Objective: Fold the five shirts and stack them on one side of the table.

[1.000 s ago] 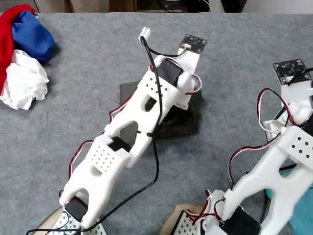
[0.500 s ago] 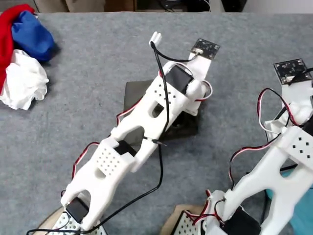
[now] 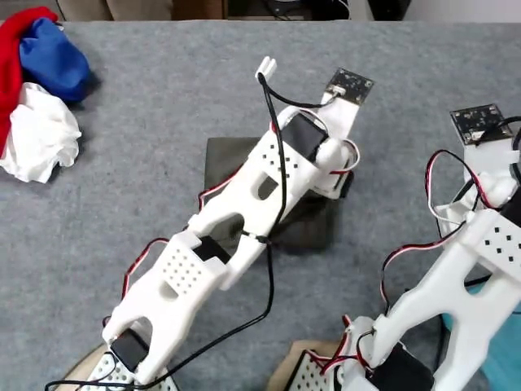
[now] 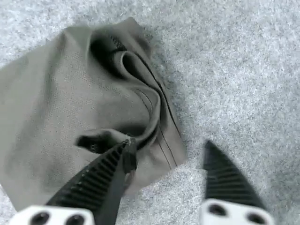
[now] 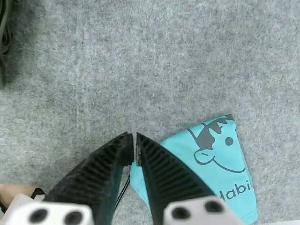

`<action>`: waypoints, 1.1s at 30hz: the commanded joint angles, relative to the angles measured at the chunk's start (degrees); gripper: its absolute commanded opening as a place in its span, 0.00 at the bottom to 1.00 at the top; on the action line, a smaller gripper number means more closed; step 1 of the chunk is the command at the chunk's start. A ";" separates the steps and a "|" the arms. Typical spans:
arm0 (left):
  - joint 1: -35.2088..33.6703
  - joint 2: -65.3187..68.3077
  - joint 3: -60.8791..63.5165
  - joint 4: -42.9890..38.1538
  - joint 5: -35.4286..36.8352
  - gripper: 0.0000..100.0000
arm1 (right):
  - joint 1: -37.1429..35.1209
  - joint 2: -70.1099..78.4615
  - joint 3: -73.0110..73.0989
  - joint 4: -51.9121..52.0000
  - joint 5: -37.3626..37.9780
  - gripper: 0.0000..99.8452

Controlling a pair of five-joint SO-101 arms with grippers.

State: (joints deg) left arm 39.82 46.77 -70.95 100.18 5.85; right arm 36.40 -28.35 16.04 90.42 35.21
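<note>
The grey table (image 3: 122,212) carries everything. The left arm (image 3: 244,204) stretches from 7 o'clock over the centre, and the right arm (image 3: 480,261) stands at 4 o'clock. At the centre, under the left arm, lies the dark grey shirt (image 3: 224,159), flat with one bunched edge. Red (image 3: 12,49), blue (image 3: 53,53) and white (image 3: 37,134) shirts are heaped at 10 o'clock. A turquoise shirt (image 5: 211,164) lies at 5 o'clock, just beside the right gripper (image 5: 134,138), whose fingers are pressed together on nothing. The left gripper (image 4: 167,146) is spread wide: one fingertip (image 4: 123,152) on the dark shirt's bunched edge, the other over bare table.
</note>
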 commanded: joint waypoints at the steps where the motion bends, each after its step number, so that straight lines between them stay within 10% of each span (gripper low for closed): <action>1: -4.57 -1.36 -4.57 -0.35 2.46 0.30 | 0.75 -1.98 -0.04 -0.44 0.44 0.03; 9: -18.99 -0.75 -7.12 0.18 2.29 0.10 | -7.87 -1.98 -0.13 2.11 -2.81 0.03; 21: -33.67 8.57 -5.98 0.53 -5.36 0.02 | -46.29 -1.27 0.22 -15.65 -14.59 0.03; 33: -47.74 -9.36 23.12 0.62 -9.41 0.02 | -50.07 20.18 -4.18 -23.91 -21.27 0.03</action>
State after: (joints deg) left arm -4.84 47.56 -58.55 100.26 -2.59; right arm -13.45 -11.30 15.87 65.89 14.55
